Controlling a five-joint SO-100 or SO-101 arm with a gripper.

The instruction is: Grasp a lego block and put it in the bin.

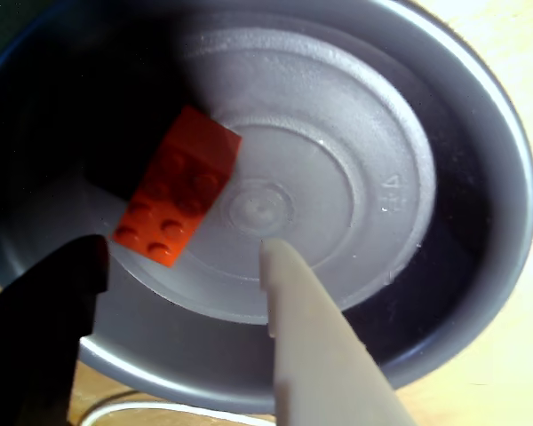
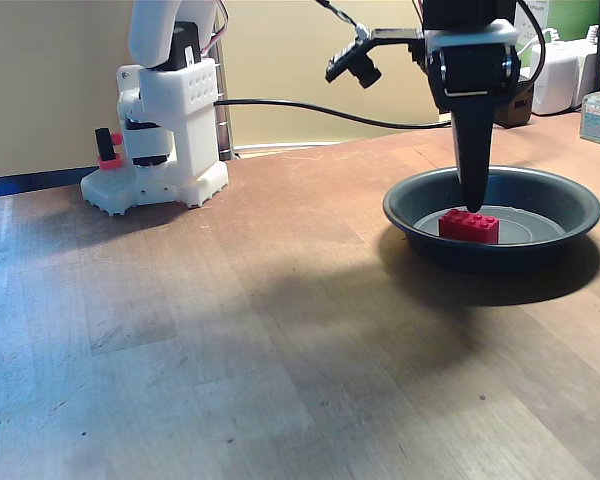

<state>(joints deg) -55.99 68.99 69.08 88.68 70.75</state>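
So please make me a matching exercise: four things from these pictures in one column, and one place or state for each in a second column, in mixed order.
1. lego block
2. bin
3. gripper
4. white arm base

a. open, above the dish
b. far left on the table in the fixed view
c. lying inside the dish
d. on the table at right in the fixed view

Pairs: 1-c, 2-d, 3-a, 4-b

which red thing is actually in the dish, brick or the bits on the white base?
The red brick: it lies flat inside the dark dish under the gripper. The red bits sit on the white base, far left.
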